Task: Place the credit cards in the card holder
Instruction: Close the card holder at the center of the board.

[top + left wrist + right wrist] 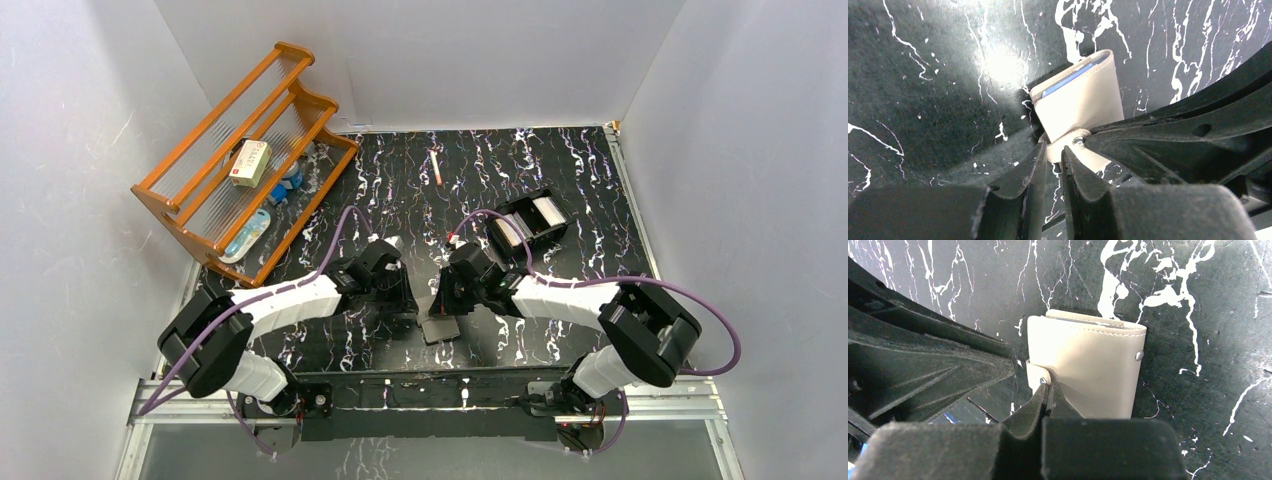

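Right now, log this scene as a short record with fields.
card holder: folded shut, flat on the table, pale outside
right claw: shut on the card holder's strap tab
left claw: fingers nearly together at the same tab; grip unclear
credit cards: white ones lying in the black tray, apart from the holder
wooden rack: far left, holds a cream box
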Robot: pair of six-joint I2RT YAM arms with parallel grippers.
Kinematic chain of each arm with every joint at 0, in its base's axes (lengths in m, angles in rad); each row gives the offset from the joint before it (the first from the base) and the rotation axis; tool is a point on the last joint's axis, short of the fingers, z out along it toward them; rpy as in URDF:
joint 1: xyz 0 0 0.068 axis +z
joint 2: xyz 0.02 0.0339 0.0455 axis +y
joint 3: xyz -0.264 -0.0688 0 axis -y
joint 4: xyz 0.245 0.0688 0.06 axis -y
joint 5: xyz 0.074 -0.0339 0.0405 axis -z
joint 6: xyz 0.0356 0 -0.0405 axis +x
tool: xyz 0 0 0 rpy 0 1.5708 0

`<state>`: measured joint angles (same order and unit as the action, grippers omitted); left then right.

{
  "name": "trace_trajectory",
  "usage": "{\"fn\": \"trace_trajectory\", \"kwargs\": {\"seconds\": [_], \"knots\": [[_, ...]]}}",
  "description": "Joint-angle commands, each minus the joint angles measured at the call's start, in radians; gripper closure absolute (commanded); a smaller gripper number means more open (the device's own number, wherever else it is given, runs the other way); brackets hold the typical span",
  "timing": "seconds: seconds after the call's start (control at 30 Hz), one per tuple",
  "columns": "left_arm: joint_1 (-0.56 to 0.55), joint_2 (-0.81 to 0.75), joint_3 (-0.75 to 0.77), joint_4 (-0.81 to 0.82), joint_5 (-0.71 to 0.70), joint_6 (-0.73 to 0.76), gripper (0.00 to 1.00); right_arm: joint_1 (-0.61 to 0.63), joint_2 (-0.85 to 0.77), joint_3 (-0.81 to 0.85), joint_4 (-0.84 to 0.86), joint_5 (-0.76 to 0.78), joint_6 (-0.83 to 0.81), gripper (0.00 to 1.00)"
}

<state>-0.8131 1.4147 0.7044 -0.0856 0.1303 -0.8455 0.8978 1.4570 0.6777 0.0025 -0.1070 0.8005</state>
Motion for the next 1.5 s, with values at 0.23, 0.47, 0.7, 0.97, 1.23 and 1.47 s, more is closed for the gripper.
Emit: {"fn": "trace_trajectory", "kwargs": {"seconds": [0.23,0.47,0.7,0.97,1.23,1.47], "knots": [[0.008,0.065,0.103,0.039,0.042,0.077,0.83,0.003,-0.032,-0.009,0.004,0.018,-0.008,1.00],[0.008,0.135,0.116,0.034,0.040,0.100,0.83,0.002,-0.038,0.001,-0.011,0.018,-0.010,1.00],[0.008,0.154,0.104,0.013,0.004,0.107,0.83,0.003,-0.041,0.007,-0.033,0.022,-0.004,1.00],[0.008,0.147,0.093,0.017,0.003,0.108,0.83,0.003,-0.040,0.005,-0.030,0.013,0.002,1.00],[0.008,0.140,0.086,0.023,0.007,0.102,0.83,0.003,-0.035,-0.003,-0.025,0.002,0.010,1.00],[0.009,0.139,0.087,0.024,0.008,0.101,0.83,0.003,-0.039,-0.008,-0.038,0.003,0.018,1.00]]}}
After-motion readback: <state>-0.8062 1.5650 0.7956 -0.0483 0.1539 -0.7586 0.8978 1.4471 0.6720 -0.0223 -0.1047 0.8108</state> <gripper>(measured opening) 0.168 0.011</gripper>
